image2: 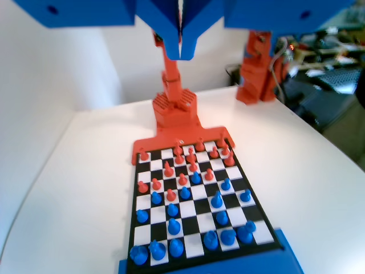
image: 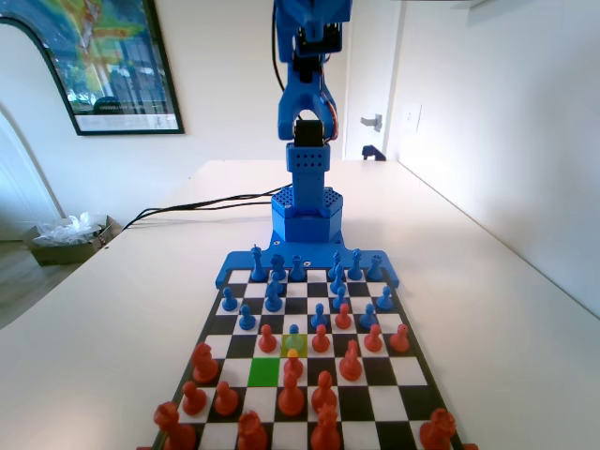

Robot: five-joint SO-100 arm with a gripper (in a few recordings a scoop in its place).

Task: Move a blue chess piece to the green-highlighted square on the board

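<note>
Blue pawn (image: 293,334) was the piece that mattered: it stood on the paler yellow-green square (image: 294,345) near the middle of the board (image: 410,373), as the fixed view showed it. Going from left to right in that view, the green-highlighted square (image: 263,371) lay diagonally nearer the camera and to the left of the pawn, and it was bare. A red-orange pawn (image: 268,338) stood directly behind that green square, and another red-orange pawn (image: 292,364) stood just to its right, directly in front of the blue pawn. Further right came more red-orange pawns, mixed with blue ones.

The arm (image: 309,112) stood raised at the far end of the board, well apart from all pieces. In the wrist view the gripper (image2: 181,48) hung high over the table beyond the board, and its two jaws met in a thin line with nothing between them, so it was closed and empty.

My judgement was that the task stood at its very start: nothing had been grasped and the pawn was still on its starting square. The next move called for parting the jaws, reaching out and down over the pawn's round head, and closing on it without knocking the red-orange pawn close in front. The lift would then need to clear those neighbours before setting down on green.
</note>
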